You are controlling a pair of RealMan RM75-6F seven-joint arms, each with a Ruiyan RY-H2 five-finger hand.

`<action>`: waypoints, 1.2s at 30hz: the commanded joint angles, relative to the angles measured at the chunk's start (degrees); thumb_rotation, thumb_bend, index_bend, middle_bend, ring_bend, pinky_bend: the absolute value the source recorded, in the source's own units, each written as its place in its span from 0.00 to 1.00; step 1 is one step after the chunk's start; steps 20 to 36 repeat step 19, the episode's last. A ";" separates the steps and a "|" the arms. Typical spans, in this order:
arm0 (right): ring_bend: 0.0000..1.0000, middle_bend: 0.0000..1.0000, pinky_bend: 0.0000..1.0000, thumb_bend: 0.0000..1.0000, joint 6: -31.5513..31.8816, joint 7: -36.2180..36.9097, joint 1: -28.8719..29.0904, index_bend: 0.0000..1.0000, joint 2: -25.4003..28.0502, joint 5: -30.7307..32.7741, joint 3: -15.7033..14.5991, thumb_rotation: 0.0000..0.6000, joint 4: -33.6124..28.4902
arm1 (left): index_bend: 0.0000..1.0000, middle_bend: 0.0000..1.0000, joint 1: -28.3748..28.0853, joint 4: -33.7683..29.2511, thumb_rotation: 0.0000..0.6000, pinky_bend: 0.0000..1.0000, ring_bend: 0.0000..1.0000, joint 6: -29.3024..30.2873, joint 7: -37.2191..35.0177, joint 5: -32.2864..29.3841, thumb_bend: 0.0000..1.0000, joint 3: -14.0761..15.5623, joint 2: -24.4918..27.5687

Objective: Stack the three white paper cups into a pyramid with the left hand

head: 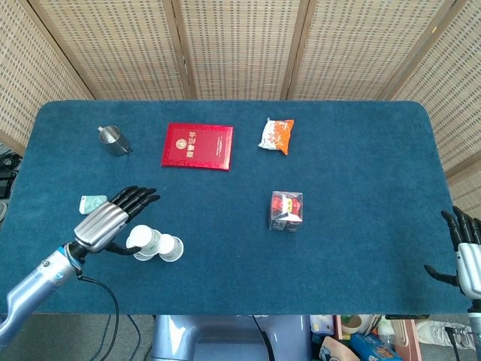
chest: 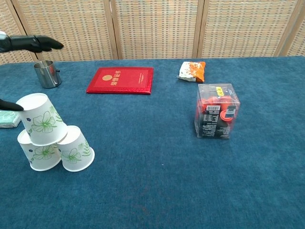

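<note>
Three white paper cups with green flower prints stand upside down near the table's front left. Two form the base (chest: 61, 152) and the third, the top cup (chest: 40, 119) (head: 140, 238), rests on them, leaning a little left. My left hand (head: 113, 218) (chest: 28, 43) hovers just left of and above the stack with its fingers stretched out and apart, holding nothing. A thumb tip (chest: 8, 105) sits beside the top cup's rim. My right hand (head: 466, 252) hangs off the table's right front edge, fingers spread.
A red booklet (head: 197, 145), a small metal cup (head: 113, 140) and an orange snack packet (head: 276, 134) lie toward the back. A clear box of red items (head: 286, 210) stands mid-table. A small green packet (head: 93, 204) lies by my left hand.
</note>
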 commanded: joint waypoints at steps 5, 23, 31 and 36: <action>0.00 0.00 0.00 0.00 0.33 0.01 -0.10 0.00 0.05 -0.42 -0.10 1.00 -0.37 | 0.00 0.00 10.72 -0.92 1.00 0.00 0.00 13.65 3.86 -8.36 0.18 -1.58 4.58; 0.00 0.00 0.00 0.00 3.75 0.68 -1.31 0.00 1.16 -4.16 -0.97 1.00 -2.53 | 0.00 0.00 25.15 -10.41 1.00 0.00 0.00 22.29 9.64 -19.65 0.18 0.22 9.26; 0.00 0.00 0.00 0.00 3.75 0.68 -1.31 0.00 1.16 -4.16 -0.97 1.00 -2.53 | 0.00 0.00 25.15 -10.41 1.00 0.00 0.00 22.29 9.64 -19.65 0.18 0.22 9.26; 0.00 0.00 0.00 0.00 3.75 0.68 -1.31 0.00 1.16 -4.16 -0.97 1.00 -2.53 | 0.00 0.00 25.15 -10.41 1.00 0.00 0.00 22.29 9.64 -19.65 0.18 0.22 9.26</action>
